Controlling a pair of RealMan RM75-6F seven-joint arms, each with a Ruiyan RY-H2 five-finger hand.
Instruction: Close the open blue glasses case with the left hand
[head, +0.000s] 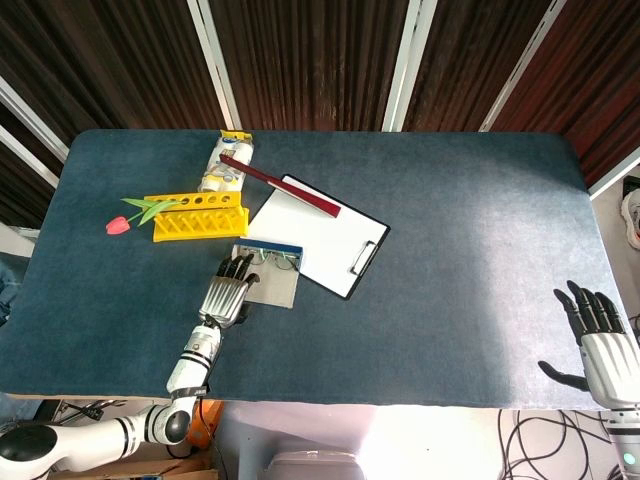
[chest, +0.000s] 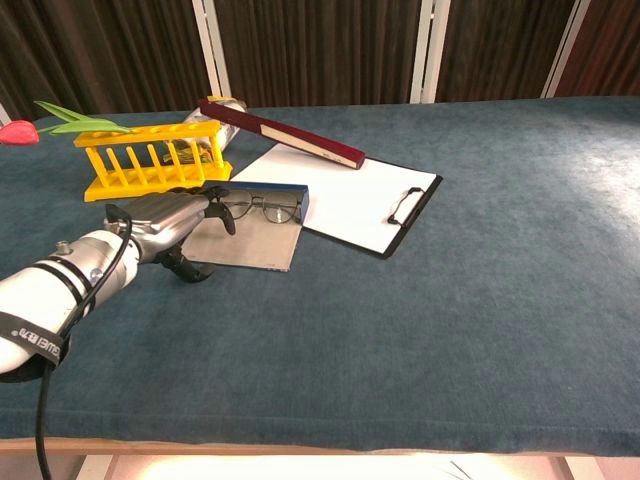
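The blue glasses case (head: 272, 285) (chest: 248, 246) lies open left of the table's middle, its grey flap spread flat toward the front. A pair of glasses (head: 273, 259) (chest: 258, 208) rests in its blue-rimmed tray. My left hand (head: 228, 287) (chest: 172, 226) lies at the case's left edge with its fingers stretched out toward the glasses and its thumb below, beside the flap; it holds nothing. My right hand (head: 603, 335) hovers open at the table's front right corner, far from the case, and shows only in the head view.
A white clipboard (head: 320, 235) (chest: 345, 200) lies just right of the case. Behind the case stands a yellow rack (head: 198, 215) (chest: 150, 160) with a red tulip (head: 118, 225) (chest: 18, 131) at its left. A dark red bar (head: 280, 185) (chest: 285, 132) leans on a packet (head: 225, 165).
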